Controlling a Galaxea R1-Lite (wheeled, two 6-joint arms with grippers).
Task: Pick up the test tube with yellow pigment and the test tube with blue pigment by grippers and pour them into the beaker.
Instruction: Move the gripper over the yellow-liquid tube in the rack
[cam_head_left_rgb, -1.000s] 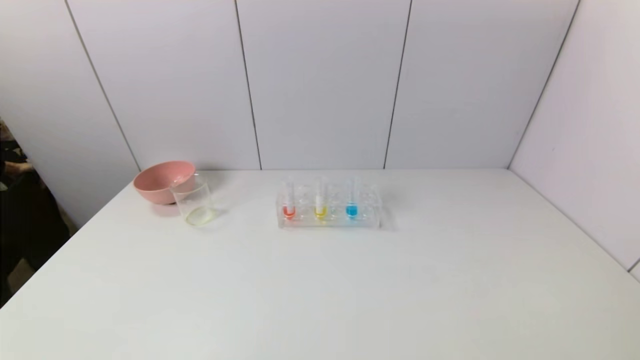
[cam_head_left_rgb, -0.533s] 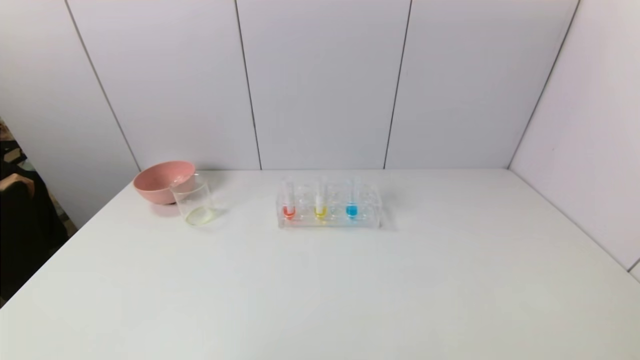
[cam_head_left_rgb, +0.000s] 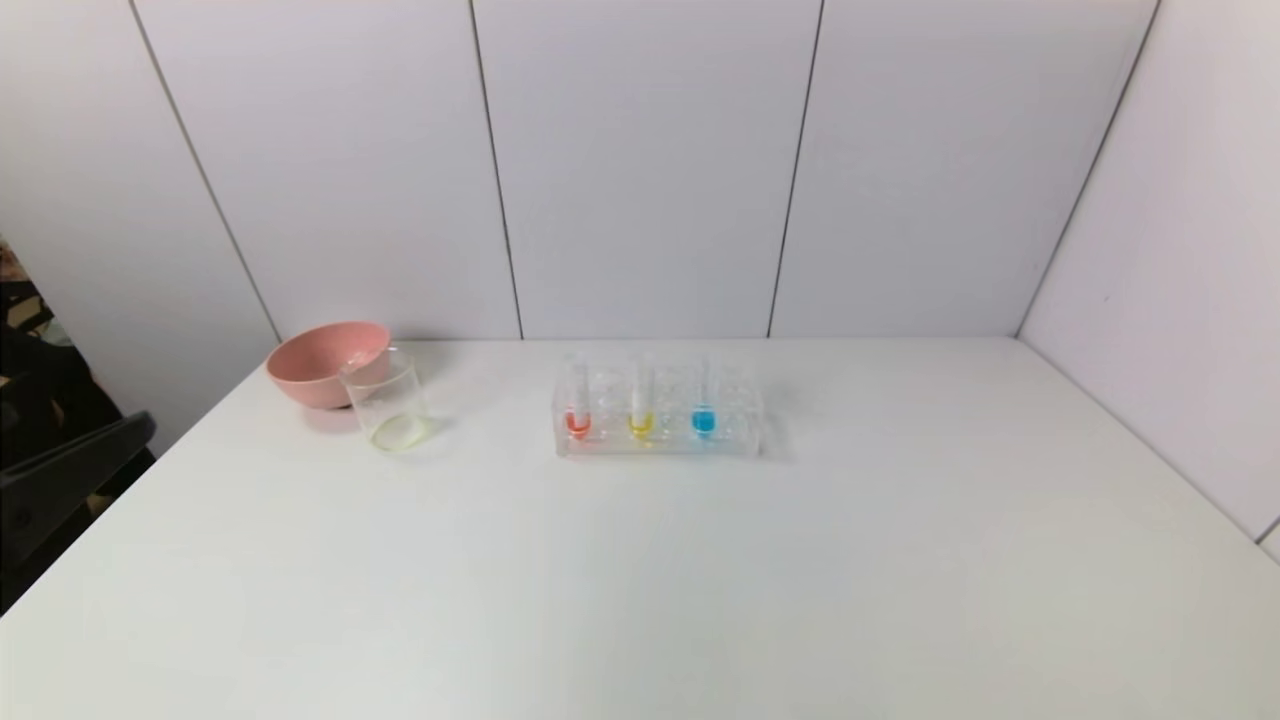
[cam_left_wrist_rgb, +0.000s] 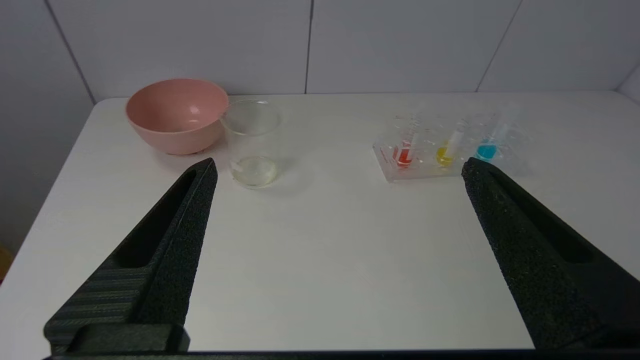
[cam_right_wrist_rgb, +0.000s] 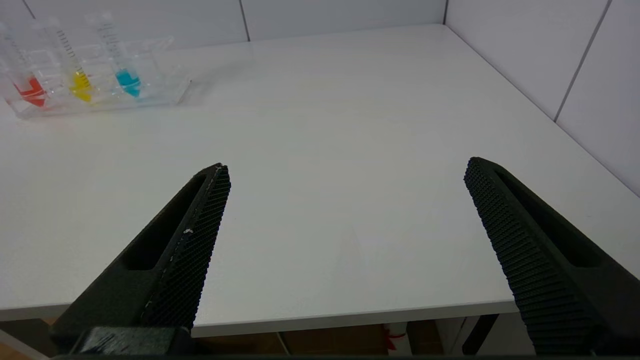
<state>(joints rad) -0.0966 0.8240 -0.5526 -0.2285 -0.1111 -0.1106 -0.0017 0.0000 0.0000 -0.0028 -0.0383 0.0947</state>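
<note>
Near the table's (cam_head_left_rgb: 700, 600) back edge, middle: rack (cam_head_left_rgb: 657, 440) holding red tube, yellow tube (cam_head_left_rgb: 640, 405) and blue tube (cam_head_left_rgb: 703, 402) upright. Beaker (cam_head_left_rgb: 388, 405) toward back-left corner, touching pink bowl (cam_head_left_rgb: 325, 362). Left gripper (cam_left_wrist_rgb: 340, 170) and right gripper (cam_right_wrist_rgb: 347, 170) spread apart, empty, at the front edge.

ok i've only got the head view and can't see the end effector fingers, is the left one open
observer: yes, the left end effector is wide open, with nothing between its fingers.
operator: and the right one, it's not in my view at all
observer: the right end effector is open and empty too. It hangs over the near edge of the table, well short of the rack.
operator: anything inside the pink bowl
observer: no, the left wrist view looks down into the pink bowl and shows nothing in it.
</note>
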